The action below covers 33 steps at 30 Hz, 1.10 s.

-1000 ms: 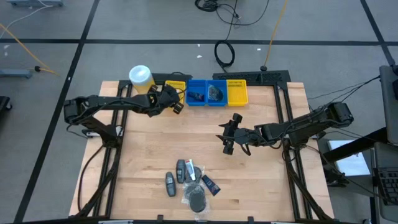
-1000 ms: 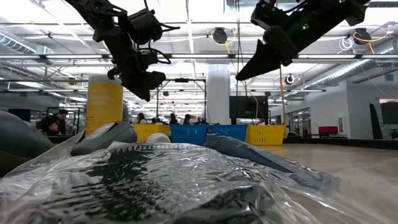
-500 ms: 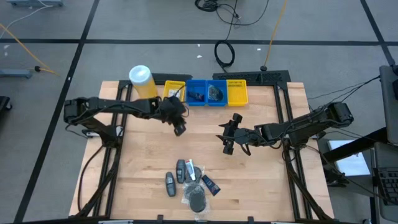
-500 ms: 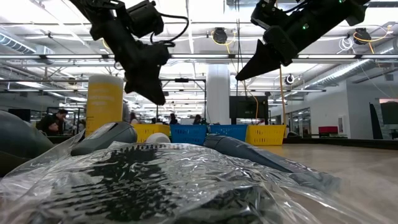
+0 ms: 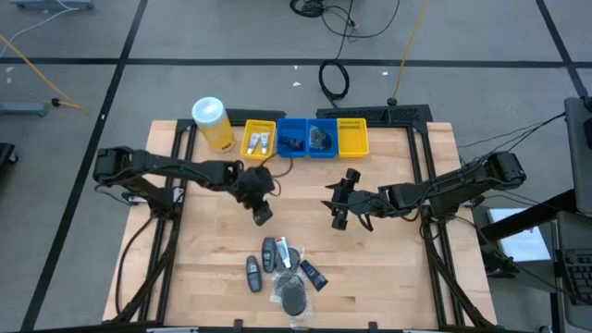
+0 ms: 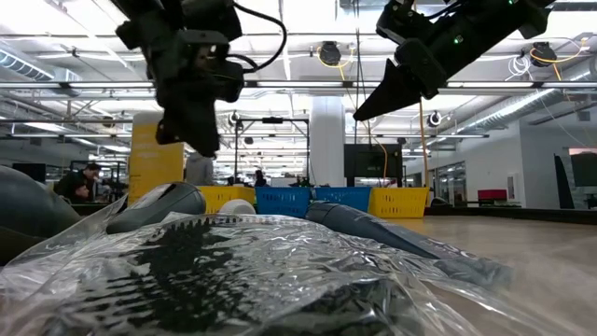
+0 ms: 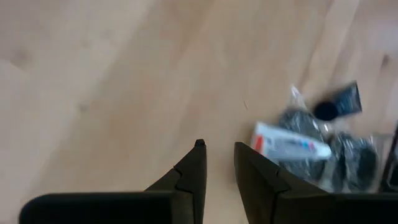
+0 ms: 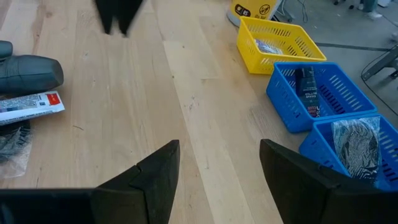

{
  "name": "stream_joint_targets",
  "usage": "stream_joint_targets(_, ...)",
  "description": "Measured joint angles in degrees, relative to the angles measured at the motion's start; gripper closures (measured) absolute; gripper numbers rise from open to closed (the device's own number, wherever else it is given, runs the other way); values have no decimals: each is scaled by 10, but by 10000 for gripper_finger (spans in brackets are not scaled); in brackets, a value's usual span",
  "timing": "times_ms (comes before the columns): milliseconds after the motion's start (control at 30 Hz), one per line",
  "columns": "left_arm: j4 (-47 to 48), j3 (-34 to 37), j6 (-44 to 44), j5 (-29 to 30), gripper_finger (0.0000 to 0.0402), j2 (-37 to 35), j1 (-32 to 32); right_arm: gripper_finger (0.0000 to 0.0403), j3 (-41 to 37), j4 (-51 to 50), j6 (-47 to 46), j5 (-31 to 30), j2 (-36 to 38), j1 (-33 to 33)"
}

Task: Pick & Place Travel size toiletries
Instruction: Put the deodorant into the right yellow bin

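Note:
The travel size toiletries (image 5: 280, 270) lie in a small heap on the wood near the table's front edge: grey oval bottles (image 5: 252, 274), a white tube (image 7: 289, 142), a dark sachet (image 5: 314, 275) and a black puff (image 5: 292, 296) in clear wrap. My left gripper (image 5: 262, 215) hangs above the table's middle, a little to the far side of the heap, slanting down. Its fingers (image 7: 198, 163) stand a narrow gap apart with nothing between them. My right gripper (image 5: 339, 205) waits open to its right, above the table and holding nothing.
Along the far edge stand a yellow bin (image 5: 259, 139) holding white tubes, two blue bins (image 5: 294, 139) with dark items, another yellow bin (image 5: 352, 137) and a tall yellow canister (image 5: 211, 122). Bare wood lies between the bins and the heap.
My left gripper has swung from the yellow bin at the far edge toward the table's middle and near edge, and its fingers have turned to slant down toward the heap. White tubes now show in that bin.

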State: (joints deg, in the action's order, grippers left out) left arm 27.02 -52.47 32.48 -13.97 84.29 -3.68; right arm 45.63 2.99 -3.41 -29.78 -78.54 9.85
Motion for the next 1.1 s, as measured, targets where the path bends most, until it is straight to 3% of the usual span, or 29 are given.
stream_joint_targets(733, -47, 0, 185, -7, 315, 0, 143, 188, 0, 1, 16, 0, 0, 0)
stream_joint_targets(1100, -48, 0, 307, 45, 185, 0, 170, 188, 0, 1, 28, 0, 0, 0)
